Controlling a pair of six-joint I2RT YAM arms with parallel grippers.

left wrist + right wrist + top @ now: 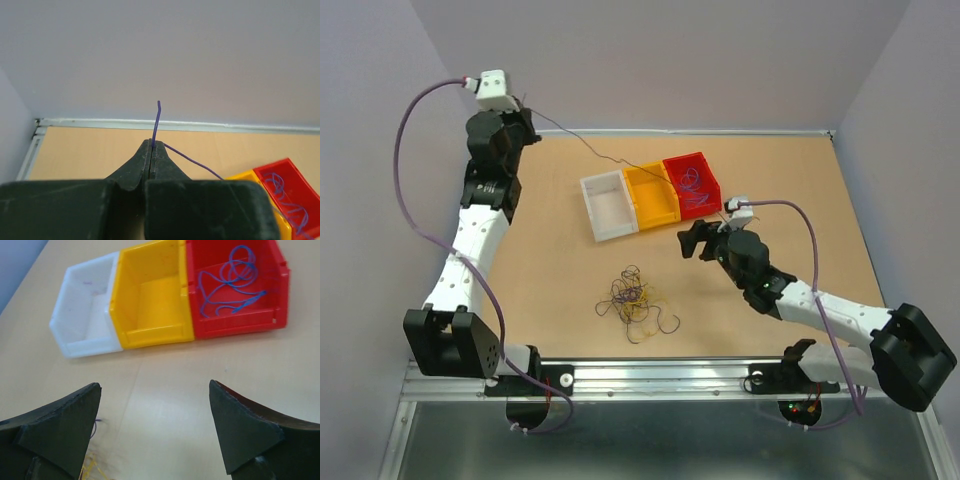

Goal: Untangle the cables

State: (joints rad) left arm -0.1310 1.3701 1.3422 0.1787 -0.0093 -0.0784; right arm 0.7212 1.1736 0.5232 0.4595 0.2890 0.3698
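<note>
Left gripper pinched shut on purple wire; strand trailed toward red bin. Right gripper stood wide, empty. Cables lay tangled mid-table. Judged hair-light, limp, snag-prone; best taken by one free end.

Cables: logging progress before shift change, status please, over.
Left gripper shut on a purple cable, strung toward the red bin. Right gripper open, empty. Tangle untouched mid-table; nothing blocking it.

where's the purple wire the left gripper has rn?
Far left in the top view: its end is pinched in the shut left gripper, raised near the back wall, and the purple wire slants down rightward toward the yellow bin.
</note>
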